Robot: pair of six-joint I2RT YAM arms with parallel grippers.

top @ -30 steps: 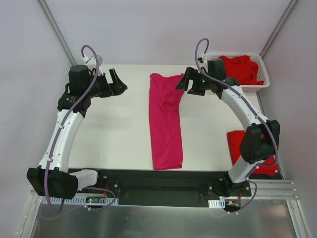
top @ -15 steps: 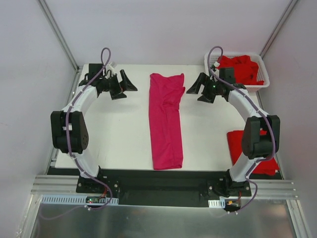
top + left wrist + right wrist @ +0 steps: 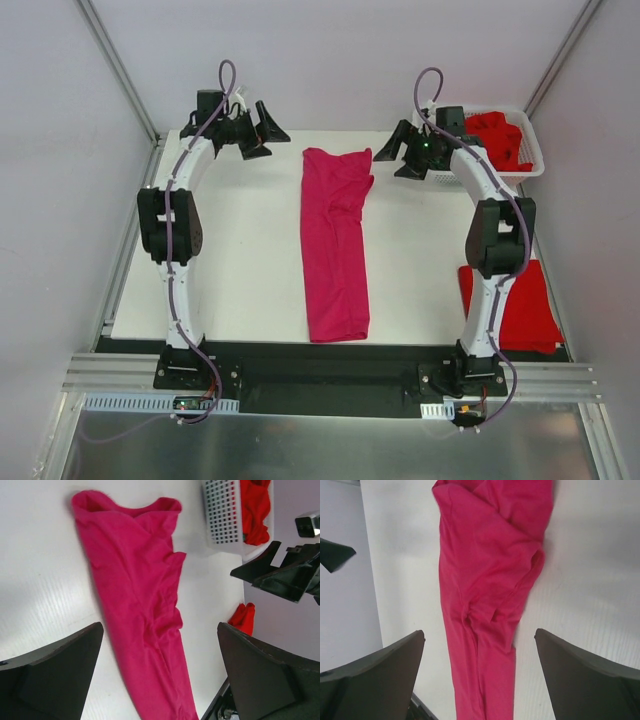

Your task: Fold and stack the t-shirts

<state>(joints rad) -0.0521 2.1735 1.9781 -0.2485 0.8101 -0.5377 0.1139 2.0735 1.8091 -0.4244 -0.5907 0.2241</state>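
Your left gripper (image 3: 265, 137) hangs over the far left part of the flat white table (image 3: 240, 260), its two black fingers spread wide and holding nothing. Your right gripper (image 3: 393, 160) hangs opposite it over the far right part, just beside the white slotted plastic basket (image 3: 535, 162), and its jaws are equally wide and empty. Both point inward at the long magenta-pink cloth t-shirt (image 3: 335, 245), which lies between them, clear of both. You see it in each wrist view framed by the open fingers, flat on the table below. The shirt is folded lengthwise into a narrow strip running from the far edge of the table to the near edge, with wrinkles bunched along its right side in the far half. A folded bright red t-shirt (image 3: 528, 305) rests on the near right corner of the table, well apart from the pink one. More crumpled red cloth (image 3: 497, 135) fills the basket at the far right corner.
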